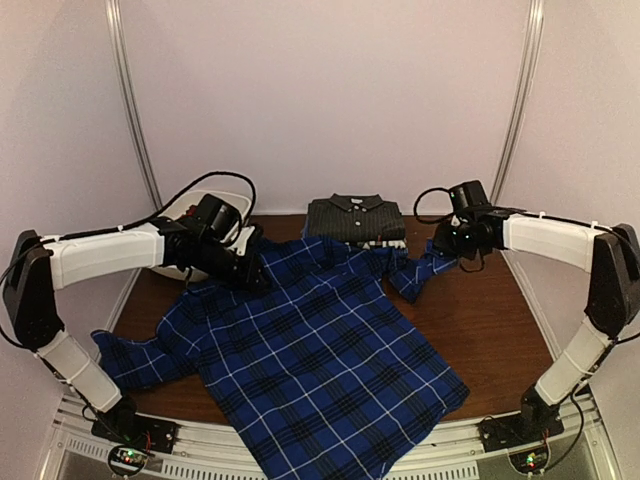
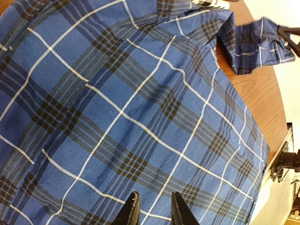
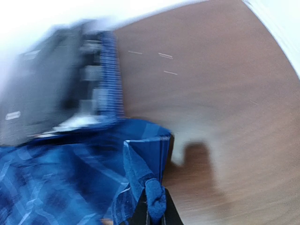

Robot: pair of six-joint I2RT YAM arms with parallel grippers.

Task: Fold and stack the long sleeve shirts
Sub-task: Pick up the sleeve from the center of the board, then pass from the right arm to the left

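The large blue-and-black plaid shirt [image 1: 320,365] lies spread over the table, with one sleeve at the left front. My left gripper [image 1: 256,276] hovers over its upper left part. In the left wrist view the gripper [image 2: 153,210] is open, with plaid cloth [image 2: 140,108] below and nothing between the fingers. My right gripper [image 1: 441,250] is shut on the end of the shirt's right sleeve [image 3: 154,197] and holds it up off the table. The dark charcoal striped shirt [image 1: 355,218] lies folded at the back. The red-and-black plaid shirt is out of view.
A white plastic tub [image 1: 205,205] stands at the back left, partly behind my left arm. Bare brown table [image 1: 490,320] shows to the right of the shirt. White walls close in the back and sides.
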